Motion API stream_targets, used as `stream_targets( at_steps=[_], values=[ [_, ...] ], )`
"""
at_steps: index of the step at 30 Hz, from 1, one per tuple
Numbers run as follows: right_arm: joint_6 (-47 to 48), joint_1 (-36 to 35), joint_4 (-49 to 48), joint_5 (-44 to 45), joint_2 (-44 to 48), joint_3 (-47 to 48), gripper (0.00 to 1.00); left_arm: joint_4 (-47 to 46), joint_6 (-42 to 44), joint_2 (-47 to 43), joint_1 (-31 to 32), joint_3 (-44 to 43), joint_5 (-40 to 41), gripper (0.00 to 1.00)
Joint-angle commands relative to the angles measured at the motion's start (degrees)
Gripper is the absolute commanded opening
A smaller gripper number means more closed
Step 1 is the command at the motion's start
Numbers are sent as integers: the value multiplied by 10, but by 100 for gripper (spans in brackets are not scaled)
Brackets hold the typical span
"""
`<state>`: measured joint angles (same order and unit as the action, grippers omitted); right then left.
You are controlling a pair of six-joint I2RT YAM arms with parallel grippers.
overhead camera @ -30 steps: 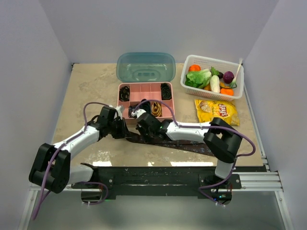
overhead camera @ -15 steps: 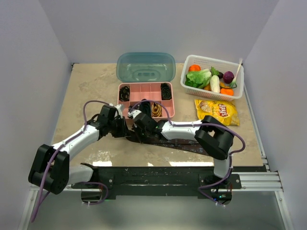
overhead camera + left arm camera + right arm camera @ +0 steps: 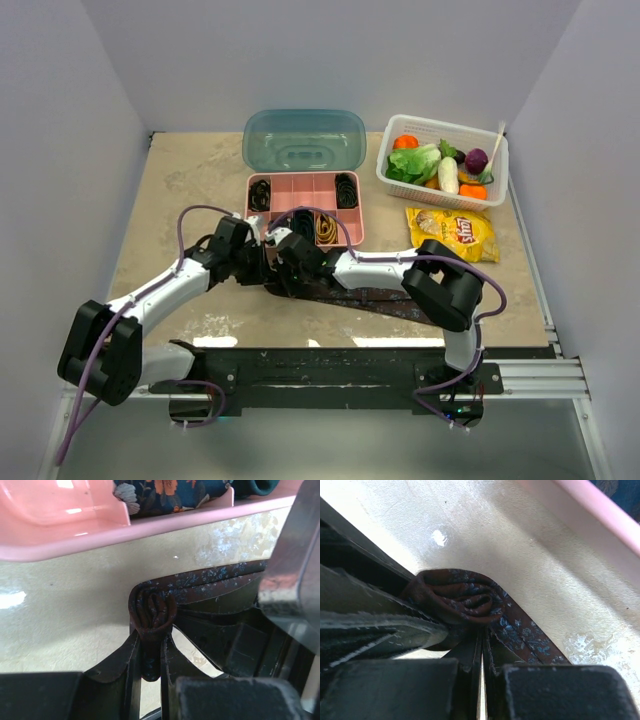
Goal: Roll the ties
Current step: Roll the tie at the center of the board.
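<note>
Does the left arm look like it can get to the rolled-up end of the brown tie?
Yes, it looks so. The left end effector is shut on the rolled end of the brown tie, right in front of the pink box, with nothing between them.

A dark maroon tie (image 3: 385,298) with fine pale-blue speckled flowers lies flat across the tan table (image 3: 180,180), just in front of a pink compartment box (image 3: 300,188). Its left end is wound into a small tight coil (image 3: 152,611). Inside the box sit rolled ties: a black tie (image 3: 259,192) far left, a second black tie (image 3: 346,190) far right, and a gold tie (image 3: 326,229) in the near row.
</note>
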<state>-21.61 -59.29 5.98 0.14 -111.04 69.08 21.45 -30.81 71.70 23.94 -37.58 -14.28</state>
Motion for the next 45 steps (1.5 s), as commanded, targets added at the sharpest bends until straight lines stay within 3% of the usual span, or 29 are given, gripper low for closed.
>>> stream_targets(
  at_steps=[1,14,23,45],
  values=[
    [-4,-1,-10,10,37,14,0,40,10,-3,6,-49,41,0],
    [7,41,25,53,96,-6,0,172,22,8,9,-117,226,0],
    [11,70,31,57,117,-27,0,254,13,39,49,-161,334,0],
    [12,86,39,66,137,-58,0,308,-58,212,174,-201,408,0]
  ],
)
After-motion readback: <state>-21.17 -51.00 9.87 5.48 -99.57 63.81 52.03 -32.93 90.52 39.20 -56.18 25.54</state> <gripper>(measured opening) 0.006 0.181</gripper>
